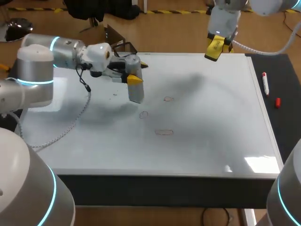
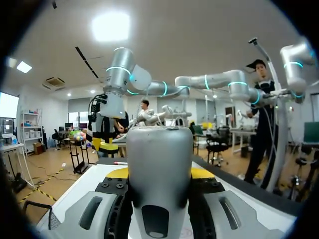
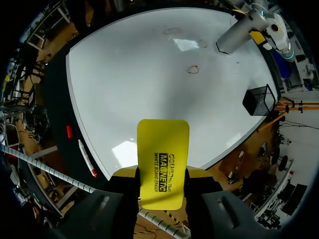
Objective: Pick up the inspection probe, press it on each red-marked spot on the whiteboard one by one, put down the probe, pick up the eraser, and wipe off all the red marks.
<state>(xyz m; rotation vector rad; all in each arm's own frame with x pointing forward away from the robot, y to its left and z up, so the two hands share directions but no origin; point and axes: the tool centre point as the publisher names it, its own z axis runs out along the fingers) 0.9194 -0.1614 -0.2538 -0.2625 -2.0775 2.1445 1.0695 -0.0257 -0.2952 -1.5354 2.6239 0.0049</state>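
Head view: left hand point(image 1: 134, 80) pinching grey inspection probe point(image 1: 135, 92), tip-down over whiteboard's point(image 1: 211, 141) far-left area; 3 red marks point(image 1: 164, 132) near centre.
Left wrist view: inspection probe clamped between both fingers.
Right wrist view: right hand point(image 3: 162, 172) pinching yellow eraser point(image 3: 163, 149), above whiteboard's far edge.

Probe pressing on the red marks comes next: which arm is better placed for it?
Left. The left gripper is shut on the probe, which hangs just beside the red marks. The right gripper holds the eraser at the far edge of the whiteboard.
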